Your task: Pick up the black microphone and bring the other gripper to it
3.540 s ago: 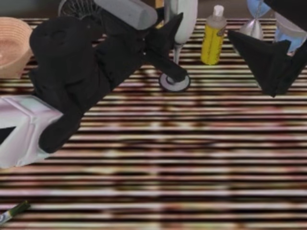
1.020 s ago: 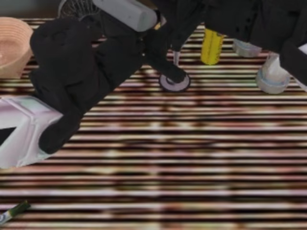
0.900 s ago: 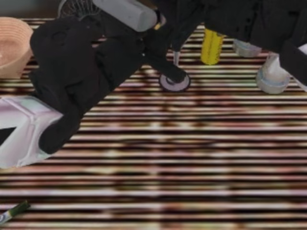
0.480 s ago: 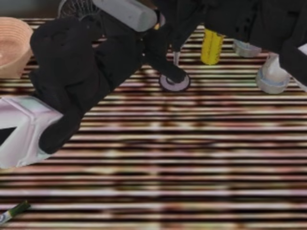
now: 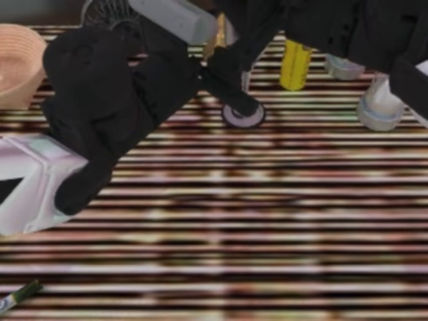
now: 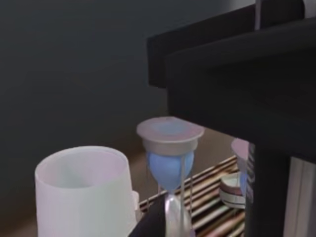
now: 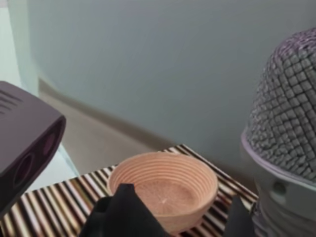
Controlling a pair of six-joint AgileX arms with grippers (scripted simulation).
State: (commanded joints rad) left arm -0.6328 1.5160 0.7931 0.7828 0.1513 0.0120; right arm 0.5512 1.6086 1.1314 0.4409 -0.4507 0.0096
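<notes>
My left gripper (image 5: 231, 73) hangs raised over the back middle of the table, shut on the black microphone. The microphone's silver-grey mesh head (image 7: 289, 108) fills one edge of the right wrist view, just beyond one of the right gripper's dark fingers (image 7: 237, 217). In the top view the microphone is hidden among the black arms. My all-black right gripper (image 5: 257, 33) has its fingers apart right beside the left one. From the left wrist, one left finger (image 6: 150, 219) shows, with the right arm's black bulk (image 6: 237, 84) close in front.
A tan basket (image 5: 17, 63) sits at the back left. A wine glass foot (image 5: 243, 115) stands under the left gripper. A yellow bottle (image 5: 294, 67), hourglass (image 6: 170, 163) and white cup (image 5: 381, 107) line the back right. A green-tipped brush (image 5: 20, 294) lies front left.
The right arm has swung left across the back, over the bottle and hourglass, up to the left gripper. In the last half second the left gripper shifted slightly.
</notes>
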